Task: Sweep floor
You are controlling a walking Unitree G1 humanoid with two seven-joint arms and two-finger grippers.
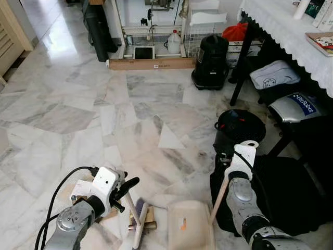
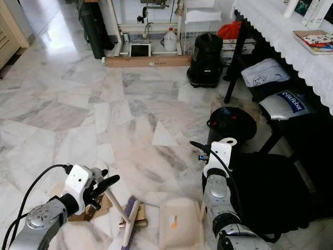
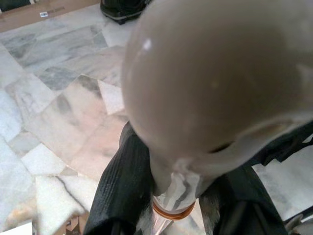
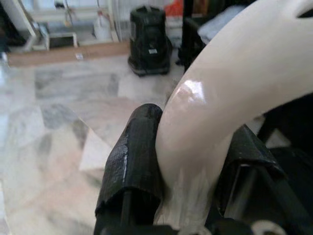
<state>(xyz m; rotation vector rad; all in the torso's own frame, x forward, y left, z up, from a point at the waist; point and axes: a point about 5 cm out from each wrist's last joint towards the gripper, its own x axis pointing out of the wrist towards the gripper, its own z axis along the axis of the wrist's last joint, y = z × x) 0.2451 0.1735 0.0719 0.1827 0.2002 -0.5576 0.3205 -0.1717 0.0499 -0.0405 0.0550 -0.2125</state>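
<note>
My left gripper (image 1: 127,190) is shut on the thin pale handle of a broom (image 1: 136,216). The broom slants down to its brush on the marble floor just in front of me. In the left wrist view the handle's rounded end (image 3: 205,83) sits between the black fingers (image 3: 122,186). My right gripper (image 4: 190,191) is shut on the curved cream handle (image 4: 230,93) of a dustpan. The cream pan (image 1: 190,224) rests on the floor right of the brush. Brown scraps (image 2: 98,207) lie on the floor by the brush.
A black bag (image 1: 291,192) and a round black object (image 1: 239,125) lie close on my right. Beyond them a table with a white cloth (image 1: 291,31) has cases under it. Far ahead stand a black canister (image 1: 210,60) and a long cardboard box (image 1: 151,63). Open marble floor (image 1: 104,104) stretches ahead and left.
</note>
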